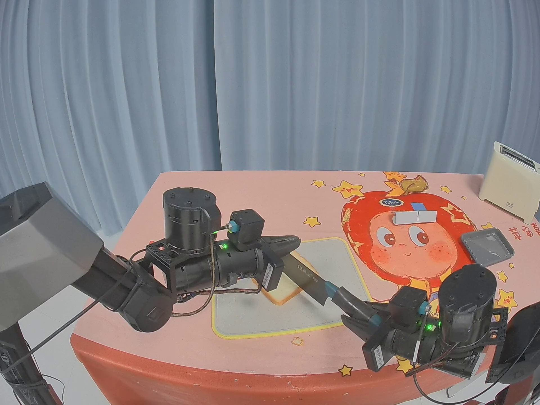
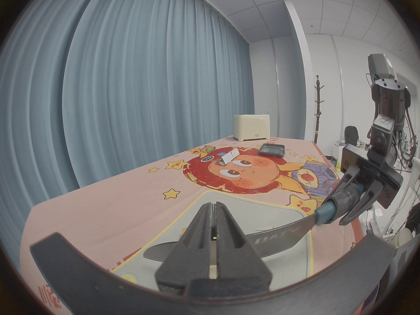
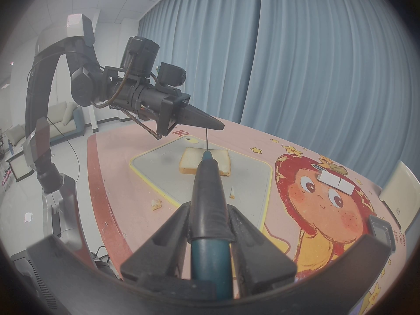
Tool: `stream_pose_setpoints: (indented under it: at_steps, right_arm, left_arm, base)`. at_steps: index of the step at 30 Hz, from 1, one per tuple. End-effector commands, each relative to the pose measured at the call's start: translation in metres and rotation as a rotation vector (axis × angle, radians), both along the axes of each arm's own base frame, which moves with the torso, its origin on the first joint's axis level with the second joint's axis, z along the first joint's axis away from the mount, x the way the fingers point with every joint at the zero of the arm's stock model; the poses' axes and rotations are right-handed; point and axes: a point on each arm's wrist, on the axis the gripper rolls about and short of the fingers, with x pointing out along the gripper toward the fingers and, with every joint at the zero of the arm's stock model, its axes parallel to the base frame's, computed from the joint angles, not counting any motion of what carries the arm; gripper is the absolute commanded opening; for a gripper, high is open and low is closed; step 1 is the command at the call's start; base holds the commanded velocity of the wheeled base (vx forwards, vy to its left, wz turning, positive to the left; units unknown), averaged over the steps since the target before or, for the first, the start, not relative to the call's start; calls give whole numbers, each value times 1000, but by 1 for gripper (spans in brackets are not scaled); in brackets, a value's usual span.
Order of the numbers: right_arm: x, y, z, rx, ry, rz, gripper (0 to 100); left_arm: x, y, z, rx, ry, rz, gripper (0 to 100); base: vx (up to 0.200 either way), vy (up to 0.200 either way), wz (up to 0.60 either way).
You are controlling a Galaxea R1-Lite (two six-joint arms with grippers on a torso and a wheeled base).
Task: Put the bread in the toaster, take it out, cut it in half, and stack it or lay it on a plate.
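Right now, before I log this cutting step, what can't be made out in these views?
- Bread: head view, mostly hidden under the left gripper, jaws shut, and the knife; cut or whole is unclear.
- Blade contact: right wrist view shows the knife edge-on, its handle covering the bread's middle.
- Toaster: cut off by the head view's right edge; slots' contents unseen.

Left pincer (image 1: 293,244), shut tight, points toward the right pincer (image 1: 349,311), which clamps the knife (image 1: 306,280) handle.
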Motion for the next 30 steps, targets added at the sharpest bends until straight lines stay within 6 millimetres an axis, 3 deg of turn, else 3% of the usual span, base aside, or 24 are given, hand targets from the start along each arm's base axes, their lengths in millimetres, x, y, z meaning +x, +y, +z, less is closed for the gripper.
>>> stream_pose_setpoints:
  at_steps: [1,15,30]
  right_arm:
    - [0,0,-1,-2,2,0,0]
    - [1,1,-4,-13,11,0,0]
    - [1,1,-5,-17,13,0,0]
  left_arm:
    - [-1,2,-13,28,34,22,0]
    - [2,2,-36,47,63,31,0]
    - [2,2,-38,49,69,29,0]
  base:
    - [0,0,0]
    - [0,0,0]
    - [0,0,0]
